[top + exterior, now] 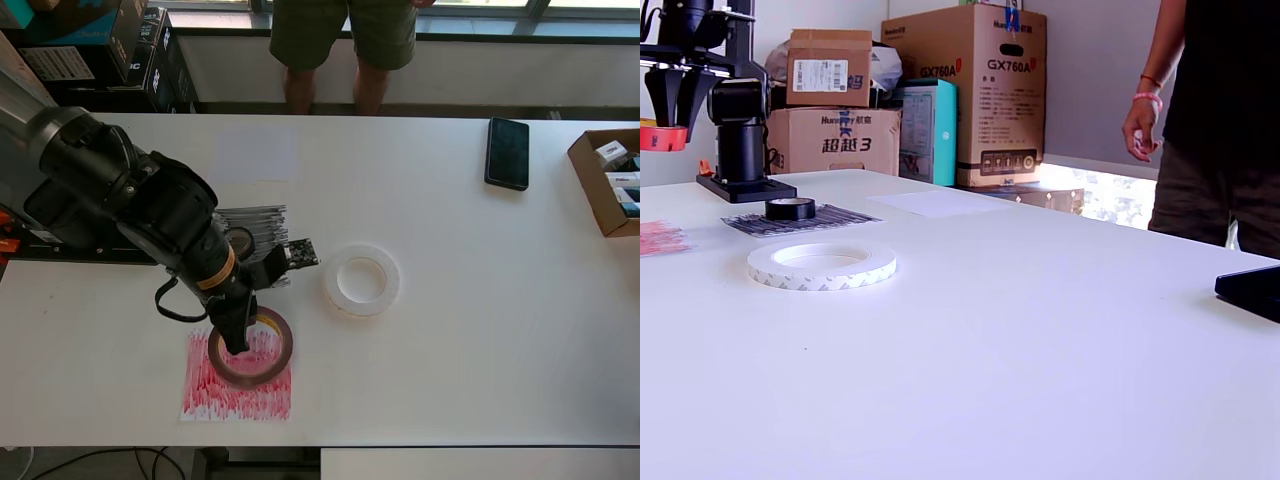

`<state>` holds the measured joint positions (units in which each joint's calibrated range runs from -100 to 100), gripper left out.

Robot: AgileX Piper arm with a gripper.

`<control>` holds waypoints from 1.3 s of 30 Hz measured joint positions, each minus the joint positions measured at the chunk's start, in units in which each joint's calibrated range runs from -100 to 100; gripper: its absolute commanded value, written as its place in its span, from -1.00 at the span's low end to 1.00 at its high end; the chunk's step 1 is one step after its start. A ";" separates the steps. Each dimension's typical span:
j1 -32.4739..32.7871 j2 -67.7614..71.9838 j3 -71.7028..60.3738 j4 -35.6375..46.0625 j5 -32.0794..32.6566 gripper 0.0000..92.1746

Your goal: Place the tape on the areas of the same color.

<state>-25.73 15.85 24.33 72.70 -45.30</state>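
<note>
Overhead, left to right: the gripper (pixel 237 338) has its jaws grasping the red roll (pixel 251 349), raised over the red-scribbled sheet (pixel 238 378); the black roll (pixel 239 240) sits on its black-scribbled sheet (pixel 262 224); the white ring (pixel 361 280) waits on the bare table (pixel 480 330).

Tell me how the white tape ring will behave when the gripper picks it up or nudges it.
The white tape ring lies flat on the table, wide and low, so it probably won't roll or tip; a nudge would likely slide it. Its thin band around a big open centre suggests it is light, and may flex slightly if pinched hard. Gripping one wall through the hole looks more workable than spanning it.
</note>
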 measured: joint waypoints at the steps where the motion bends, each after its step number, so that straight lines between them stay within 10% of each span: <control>1: -0.59 0.00 0.17 0.00 -1.41 -1.00; 20: -7.53 0.00 20.18 -23.54 -25.62 -1.00; 39: -5.85 1.09 22.95 -34.30 -26.88 -1.00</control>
<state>-31.58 16.95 47.28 38.41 -72.18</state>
